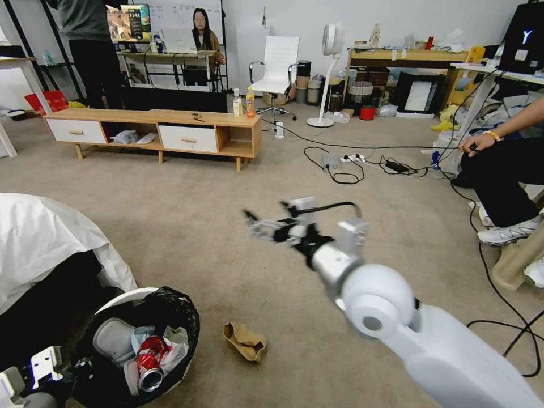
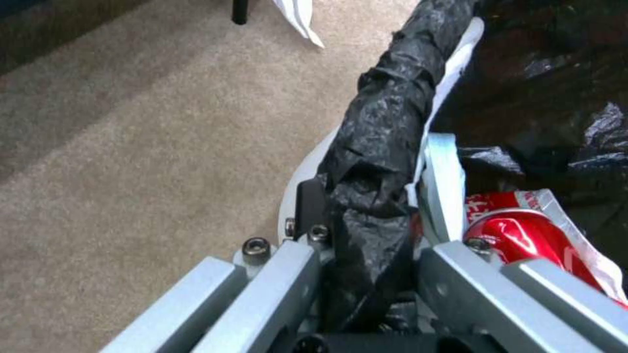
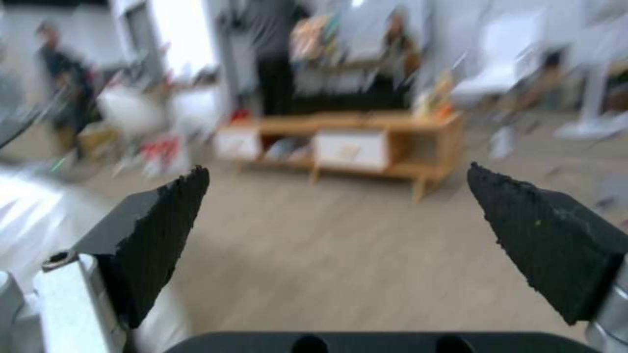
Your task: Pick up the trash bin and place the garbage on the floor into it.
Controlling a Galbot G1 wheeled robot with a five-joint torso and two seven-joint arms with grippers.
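Below right gripper [image 1: 252,222], cardboard [image 1: 245,341] on floor [image 1: 187,221]

bin [image 1: 122,300] white, blk liner | can [image 1: 150,362] red | cardboard [image 1: 245,341] brown | carpet [image 1: 198,226] beige

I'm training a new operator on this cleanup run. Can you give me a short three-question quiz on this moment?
1. True or false: the left gripper is clamped on the trash bin rim.
2. Which litter lies on the floor? A) red can B) brown cardboard C) tissue
3. Fill in: the right gripper is ____ and holds nothing.

Key: 1 true; 2 B; 3 open. The red can is already in the bin.
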